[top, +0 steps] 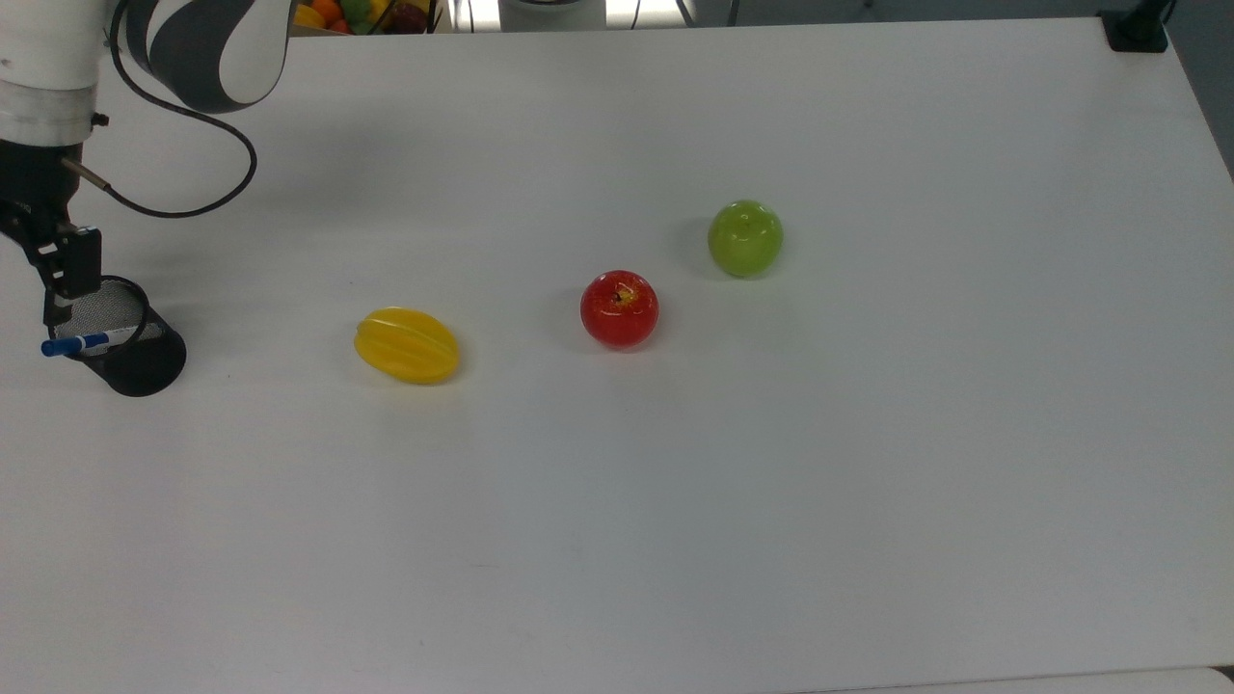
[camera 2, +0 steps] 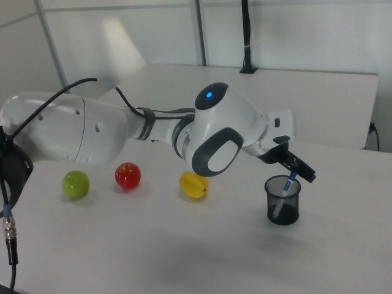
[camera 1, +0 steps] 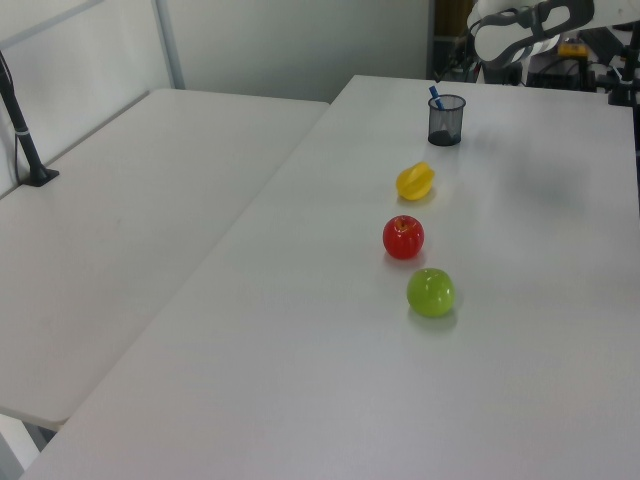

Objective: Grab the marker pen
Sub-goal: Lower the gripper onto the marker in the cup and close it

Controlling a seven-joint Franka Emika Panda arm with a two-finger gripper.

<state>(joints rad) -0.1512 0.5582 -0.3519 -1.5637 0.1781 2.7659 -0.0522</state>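
The marker pen (top: 85,340) is white with a blue cap and leans out of a black mesh cup (top: 135,355) at the top view's far left. In the right view the marker pen (camera 2: 291,182) sticks up from the cup (camera 2: 283,201). My gripper (camera 2: 298,169) hangs open just above the cup's rim, close over the pen's blue cap. In the top view one black finger (top: 64,284) sits at the cup's rim, and the other finger is cut off by the top view's left edge. Nothing is held.
On the white table (top: 771,482) a yellow starfruit (top: 407,345), a red apple (top: 619,308) and a green apple (top: 745,238) lie in a row to the top view's right of the cup. A black cable (top: 174,207) loops from my wrist.
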